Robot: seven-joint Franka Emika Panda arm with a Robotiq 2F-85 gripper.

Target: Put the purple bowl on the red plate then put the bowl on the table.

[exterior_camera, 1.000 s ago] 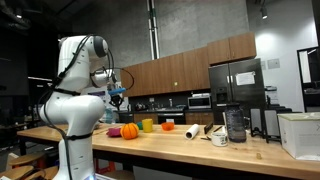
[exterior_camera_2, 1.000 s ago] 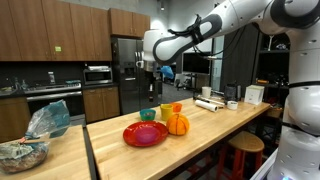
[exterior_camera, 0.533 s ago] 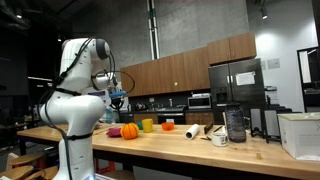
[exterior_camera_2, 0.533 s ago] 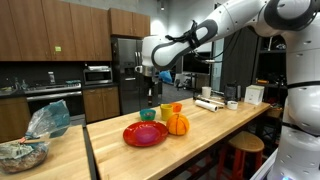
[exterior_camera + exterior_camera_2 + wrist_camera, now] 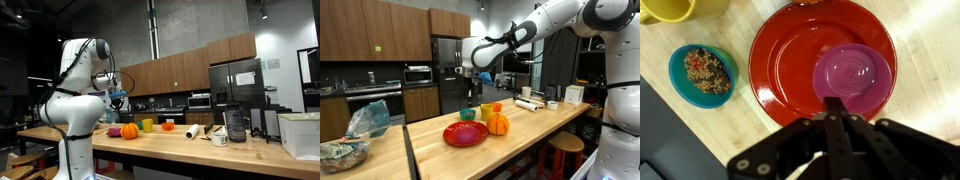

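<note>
I count one red plate [image 5: 785, 55], one purple bowl [image 5: 852, 75], one teal bowl [image 5: 701, 74] of food, one yellow cup [image 5: 670, 8] and, in an exterior view, one orange pumpkin [image 5: 497, 124].

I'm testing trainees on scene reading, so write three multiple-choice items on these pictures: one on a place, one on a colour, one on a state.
1. Where does the purple bowl sit?
A) on a shelf
B) on the red plate
C) on the floor

2. What colour is the cup near the plate?
A) blue
B) black
C) yellow

3. How is the teal bowl?
A) filled with a speckled mix
B) empty
C) upside down

Answers:
1. B, the wrist view shows the bowl inside the plate's rim.
2. C, the cup's yellow body shows at the top corner.
3. A, a grainy mix covers the bowl's inside.
</note>
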